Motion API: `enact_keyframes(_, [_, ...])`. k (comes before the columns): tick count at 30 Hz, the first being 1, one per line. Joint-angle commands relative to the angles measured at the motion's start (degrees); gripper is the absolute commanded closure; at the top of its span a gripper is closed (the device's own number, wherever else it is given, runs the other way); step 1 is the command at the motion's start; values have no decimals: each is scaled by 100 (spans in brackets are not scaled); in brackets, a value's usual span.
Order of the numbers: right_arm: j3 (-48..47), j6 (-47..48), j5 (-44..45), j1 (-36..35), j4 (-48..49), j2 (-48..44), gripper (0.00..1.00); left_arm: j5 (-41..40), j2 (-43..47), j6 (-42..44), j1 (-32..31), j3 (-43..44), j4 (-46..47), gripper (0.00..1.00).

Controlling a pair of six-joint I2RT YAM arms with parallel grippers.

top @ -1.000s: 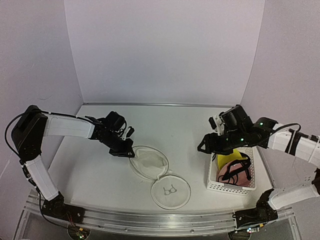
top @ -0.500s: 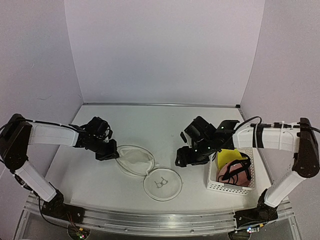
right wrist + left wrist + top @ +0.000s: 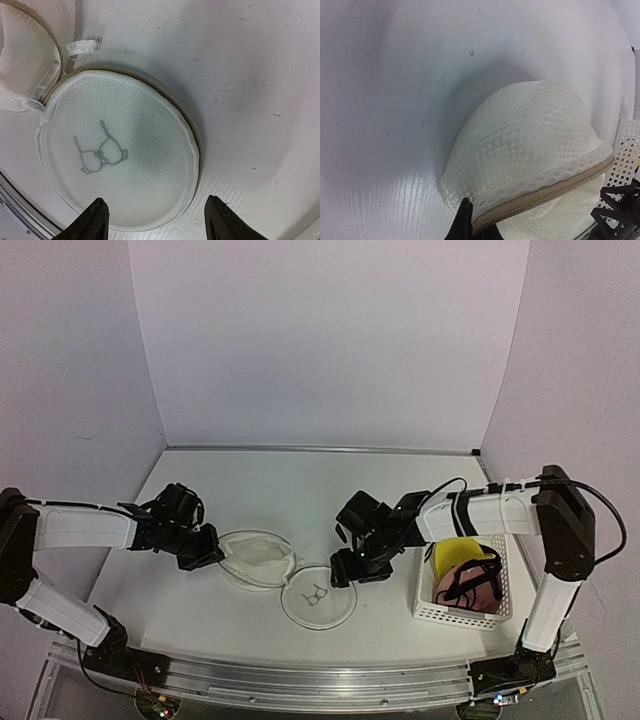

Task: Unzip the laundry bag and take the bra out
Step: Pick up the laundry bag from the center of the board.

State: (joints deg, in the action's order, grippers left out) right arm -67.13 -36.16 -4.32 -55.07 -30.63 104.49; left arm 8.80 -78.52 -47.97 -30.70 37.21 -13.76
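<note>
The laundry bag (image 3: 255, 558) lies unzipped on the table in two round halves, joined at one edge. My left gripper (image 3: 210, 552) is shut on the rim of the domed mesh half (image 3: 530, 140), pinching it by the tan zipper tape; in the wrist view the gripper (image 3: 472, 226) sits at the bottom edge. The flat half with the bra outline (image 3: 318, 595) lies nearer the front. My right gripper (image 3: 345, 572) hovers open just above that half (image 3: 120, 155), its fingertips (image 3: 97, 212) straddling its near rim. The pink bra (image 3: 470, 590) with black straps lies in the basket.
A white perforated basket (image 3: 425, 612) stands at the right, holding a yellow piece (image 3: 455, 552) beside the bra. A small white fabric loop (image 3: 82, 46) sticks out where the bag halves meet. The table's front rail runs close below the flat half.
My left gripper has dragged the bag leftward. My right arm has swung from over the basket down and left to the flat half.
</note>
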Motion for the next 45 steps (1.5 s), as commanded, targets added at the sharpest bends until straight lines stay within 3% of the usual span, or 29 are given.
enact_keyframes(1, [-228, -18, 3, -26, 313, 216, 34, 0, 158, -90, 2, -21, 263, 100])
enact_keyframes(30, [484, -230, 432, -23, 602, 392, 55, 129, 49, -134, -11, -12, 392, 100])
enact_keyframes(33, [600, -266, 559, -28, 647, 306, 61, 115, 56, -143, -14, -13, 392, 100])
enact_keyframes(42, [675, -293, 484, -19, 871, 183, 100, 131, 11, -143, -50, 23, 396, 100])
enact_keyframes(45, [650, -284, 534, -24, 875, 62, 100, 135, 21, -134, -66, 32, 389, 100])
